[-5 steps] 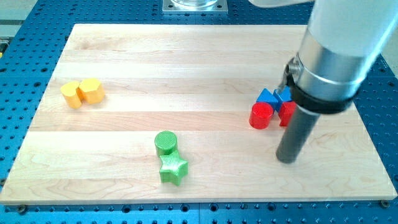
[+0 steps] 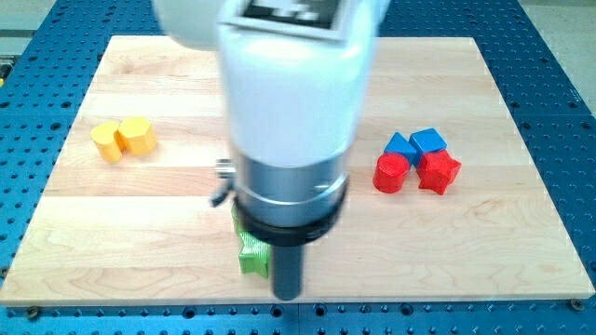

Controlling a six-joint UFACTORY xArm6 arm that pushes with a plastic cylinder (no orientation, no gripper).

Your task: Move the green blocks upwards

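My tip (image 2: pixel 287 295) rests on the board near the view's bottom edge, just right of and slightly below the green star block (image 2: pixel 250 255). I cannot tell whether it touches the star. Only the star's left part shows. The green cylinder block (image 2: pixel 237 220) sits just above the star and is almost wholly hidden behind the arm's wide body, with only a sliver visible at its left.
Two yellow blocks (image 2: pixel 123 139) sit together at the view's left. Two blue blocks (image 2: pixel 415 144) and two red blocks, a cylinder (image 2: pixel 391 173) and a star (image 2: pixel 439 170), cluster at the view's right. The wooden board's (image 2: pixel 149 74) bottom edge lies close below my tip.
My tip has moved from beside the red blocks at the view's right to the bottom centre, next to the green star. The arm now covers most of the green blocks.
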